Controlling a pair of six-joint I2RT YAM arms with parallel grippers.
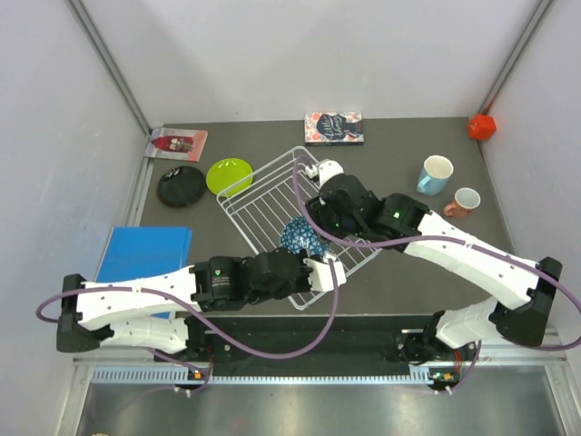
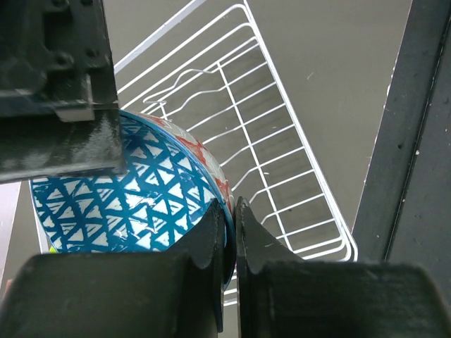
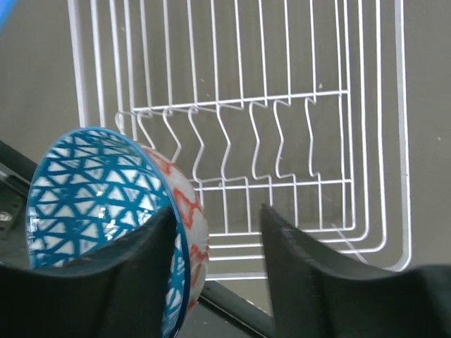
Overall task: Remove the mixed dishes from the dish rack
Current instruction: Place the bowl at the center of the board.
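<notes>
The small patterned bowl (image 1: 300,236), blue triangles inside and red marks outside, stands tilted on its side over the near end of the white wire dish rack (image 1: 272,195). My left gripper (image 1: 309,259) is shut on the bowl's rim (image 2: 230,211). My right gripper (image 1: 314,222) is open; in the right wrist view one finger (image 3: 151,243) is inside the bowl (image 3: 91,190) and the other outside. The rack (image 3: 282,105) holds no other dish. The light-blue mug (image 1: 436,174), salmon-pink mug (image 1: 464,202), lime-green plate (image 1: 230,174) and black plate (image 1: 181,187) lie on the table. No red floral plate shows.
Two books (image 1: 334,128) (image 1: 177,143) lie along the far edge, and a blue book (image 1: 143,254) at the near left. A red cube (image 1: 481,126) sits at the far right corner. The rack's bars (image 2: 282,155) lie under the bowl.
</notes>
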